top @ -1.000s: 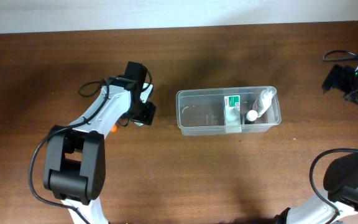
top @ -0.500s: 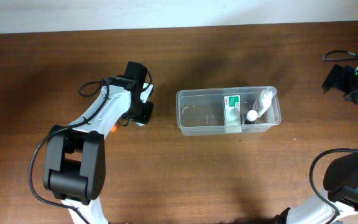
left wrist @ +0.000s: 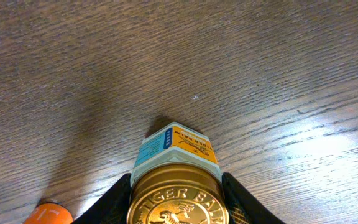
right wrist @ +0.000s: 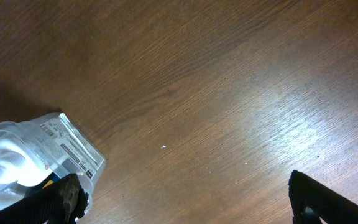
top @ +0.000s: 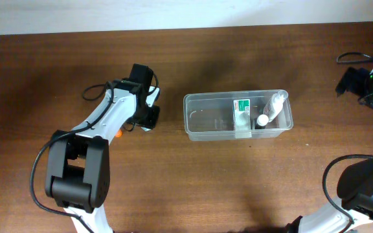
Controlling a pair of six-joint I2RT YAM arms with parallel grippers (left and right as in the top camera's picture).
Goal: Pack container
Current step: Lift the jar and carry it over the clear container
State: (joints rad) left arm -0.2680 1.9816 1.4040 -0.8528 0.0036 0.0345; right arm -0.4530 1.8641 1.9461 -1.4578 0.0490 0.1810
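Dark wooden table (top: 193,181), clear container (top: 203,123) at centre holding a white-and-green box (top: 241,107) and white bottle (top: 274,106), left gripper (top: 148,117) near its left end pinching a gold-lidded jar (left wrist: 176,186), right gripper (right wrist: 182,202) spread wide, well apart.

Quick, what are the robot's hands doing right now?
Left gripper: closed on the jar.
Right gripper: open, holding nothing.
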